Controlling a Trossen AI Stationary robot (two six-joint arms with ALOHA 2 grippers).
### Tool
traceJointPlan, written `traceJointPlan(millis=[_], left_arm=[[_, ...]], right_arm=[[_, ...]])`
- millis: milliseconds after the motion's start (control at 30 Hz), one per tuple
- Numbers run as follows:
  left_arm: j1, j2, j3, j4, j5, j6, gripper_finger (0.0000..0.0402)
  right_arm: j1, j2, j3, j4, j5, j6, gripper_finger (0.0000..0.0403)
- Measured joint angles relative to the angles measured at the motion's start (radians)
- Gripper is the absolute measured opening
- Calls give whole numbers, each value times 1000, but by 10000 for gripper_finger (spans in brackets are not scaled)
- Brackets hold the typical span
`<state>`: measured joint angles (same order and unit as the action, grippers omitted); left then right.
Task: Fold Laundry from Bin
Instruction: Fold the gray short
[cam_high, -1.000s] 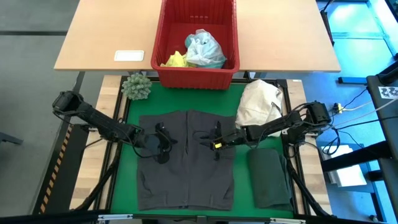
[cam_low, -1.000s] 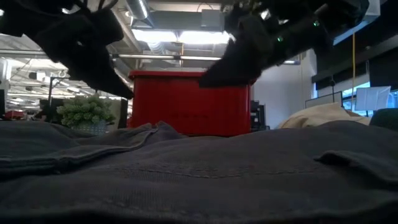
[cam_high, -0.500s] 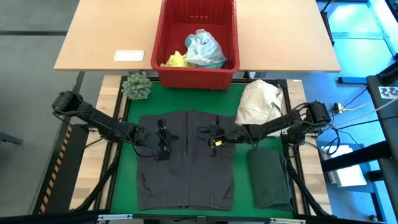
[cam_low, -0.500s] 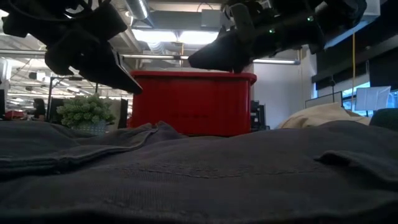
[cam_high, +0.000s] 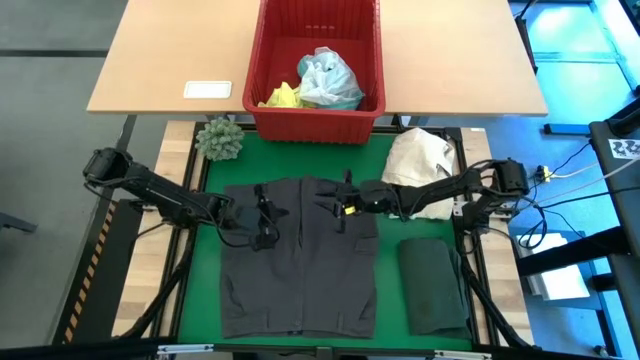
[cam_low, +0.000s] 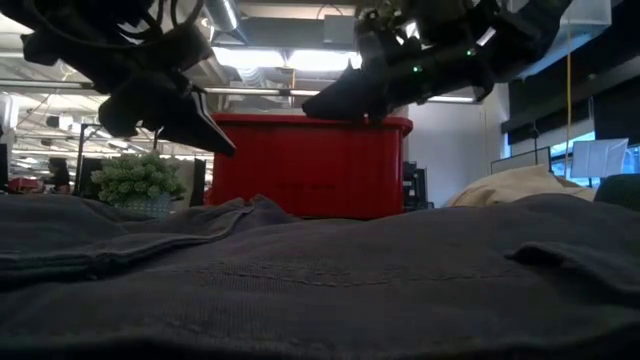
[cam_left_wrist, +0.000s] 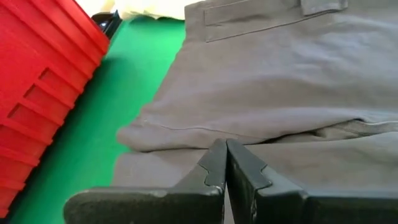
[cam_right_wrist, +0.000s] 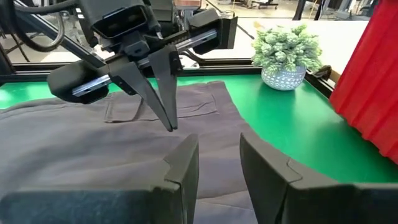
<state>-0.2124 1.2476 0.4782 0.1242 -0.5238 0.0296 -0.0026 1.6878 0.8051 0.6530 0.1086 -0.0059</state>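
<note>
From my overhead feed, a red slotted plastic bin (cam_high: 318, 62) sits on the wooden counter (cam_high: 160, 60) past the green mat (cam_high: 390, 275). It holds a crumpled pale blue plastic bag (cam_high: 328, 80) and a bit of yellow cloth (cam_high: 281, 96). A white card (cam_high: 208, 89) lies on the wood to its left. A small spiky green plant ball (cam_high: 220, 138) stands at the mat's far left corner, and a cream cloth bundle (cam_high: 418, 165) lies lumped at the far right corner, just under my right arm. Nothing lies between the two pincers but cloth.

The grey garment (cam_high: 298, 258) lies spread flat across the middle of the mat — a matte, soft weave with stitched seams and pocket outlines, and a low ridge running along its centre. A dark green garment (cam_high: 434, 285) lies folded into a neat rectangle near the mat's right edge, apart from the grey one.

My left arm reaches in low from the left; the left pincer (cam_high: 264, 222) hangs above the grey garment's left half, its fingers pressed together on nothing. My right arm stretches in from the right over the cream bundle — the right pincer (cam_high: 341, 206) is above the grey garment's far right part, its fingers (cam_right_wrist: 184, 163) partly spread with a clear gap and no cloth in it.
</note>
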Motion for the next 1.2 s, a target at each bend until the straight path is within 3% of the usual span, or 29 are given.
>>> traceJointPlan(millis=[100, 200, 433, 533, 800, 1033, 1200], left_arm=[[6, 0, 0, 2, 43, 2, 0], [5, 0, 0, 19, 72, 8, 0], [5, 0, 0, 104, 64, 10, 0], [3, 0, 0, 119, 63, 7, 0], [-7, 0, 0, 121, 79, 1, 22], [-21, 0, 0, 126, 81, -4, 64], [-29, 0, 0, 126, 81, -19, 79]], right_arm=[[-25, -2, 1, -21, -43, 1, 115], [-40, -13, 43, -153, -68, 1, 115], [-37, -18, 277, -731, 1, 1, 115], [-36, -19, 334, -885, 28, 33, 115], [-36, -14, 315, -927, 17, 53, 115], [-36, -14, 271, -789, -88, 69, 115], [-36, -14, 268, -783, -71, 79, 110]])
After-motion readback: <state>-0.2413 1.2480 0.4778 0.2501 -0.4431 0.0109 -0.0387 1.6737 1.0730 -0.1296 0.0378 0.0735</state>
